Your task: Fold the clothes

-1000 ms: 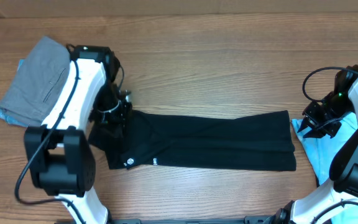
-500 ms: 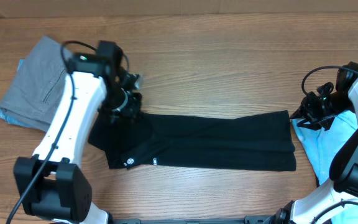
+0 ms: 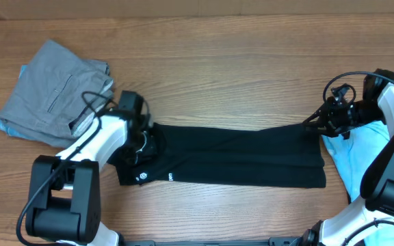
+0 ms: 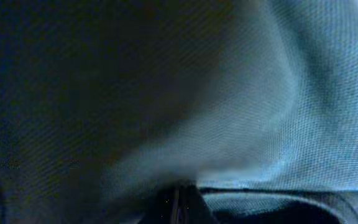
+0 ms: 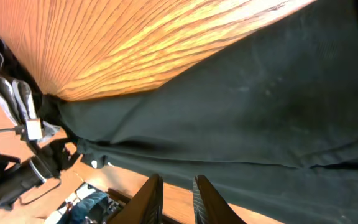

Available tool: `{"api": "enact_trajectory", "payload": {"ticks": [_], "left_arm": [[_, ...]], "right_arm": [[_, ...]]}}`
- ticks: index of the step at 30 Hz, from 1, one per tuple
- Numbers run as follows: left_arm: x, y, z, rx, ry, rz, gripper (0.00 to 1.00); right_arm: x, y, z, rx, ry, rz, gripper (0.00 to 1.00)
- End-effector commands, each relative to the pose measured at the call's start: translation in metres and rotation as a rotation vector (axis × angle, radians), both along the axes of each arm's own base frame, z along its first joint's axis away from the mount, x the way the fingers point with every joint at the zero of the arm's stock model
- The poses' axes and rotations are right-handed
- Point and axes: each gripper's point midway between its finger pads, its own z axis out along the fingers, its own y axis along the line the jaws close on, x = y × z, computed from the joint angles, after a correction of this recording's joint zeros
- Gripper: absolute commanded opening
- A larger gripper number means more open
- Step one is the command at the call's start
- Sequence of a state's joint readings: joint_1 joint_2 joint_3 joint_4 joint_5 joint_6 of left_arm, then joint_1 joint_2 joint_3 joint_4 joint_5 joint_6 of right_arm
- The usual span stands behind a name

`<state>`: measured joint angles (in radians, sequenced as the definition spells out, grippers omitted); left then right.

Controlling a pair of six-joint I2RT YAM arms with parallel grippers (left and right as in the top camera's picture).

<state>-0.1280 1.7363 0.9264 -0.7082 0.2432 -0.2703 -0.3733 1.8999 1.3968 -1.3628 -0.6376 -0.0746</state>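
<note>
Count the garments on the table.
3 sure: grey trousers folded far left, black trousers flat mid-table, light blue piece far right. Blue edge under the grey ones may be a fourth.

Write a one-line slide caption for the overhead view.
Black trousers lie flat on the table, left gripper at one end, right gripper at the other, gray clothes nearby.

We see trousers (image 3: pixel 238 157) stretched left to right across the table (image 3: pixel 238 68), a folded pile (image 3: pixel 50 96) behind their left end, another garment (image 3: pixel 351 171) beside their right end.
</note>
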Motion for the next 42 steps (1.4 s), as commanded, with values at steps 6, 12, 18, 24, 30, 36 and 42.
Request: {"api": "enact_trajectory", "payload": {"ticks": [6, 12, 18, 24, 30, 36, 42], "left_arm": [[0.027, 0.089, -0.028, 0.147, -0.093, 0.323, 0.04], [0.041, 0.095, -0.019, 0.057, -0.143, 0.303, 0.04], [0.042, 0.085, -0.017, 0.013, -0.147, 0.276, 0.05], [0.041, 0.079, -0.016, -0.018, -0.141, 0.257, 0.04], [0.040, 0.072, -0.015, -0.056, -0.143, 0.230, 0.04], [0.044, 0.067, 0.006, -0.087, -0.143, 0.170, 0.04], [0.058, 0.068, 0.063, -0.081, -0.151, 0.113, 0.04]], "right_arm": [[-0.002, -0.021, -0.005, -0.145, 0.022, -0.032, 0.35], [-0.038, -0.016, -0.044, -0.168, 0.133, -0.008, 0.63], [-0.081, 0.023, -0.089, -0.020, 0.173, -0.016, 0.89], [-0.097, 0.052, -0.109, 0.009, 0.166, 0.027, 0.76], [-0.086, 0.053, -0.114, -0.027, 0.109, 0.051, 0.26], [-0.077, 0.025, -0.103, -0.102, 0.179, -0.032, 0.04], [-0.071, -0.035, -0.072, -0.309, 0.264, -0.212, 0.04]]}}
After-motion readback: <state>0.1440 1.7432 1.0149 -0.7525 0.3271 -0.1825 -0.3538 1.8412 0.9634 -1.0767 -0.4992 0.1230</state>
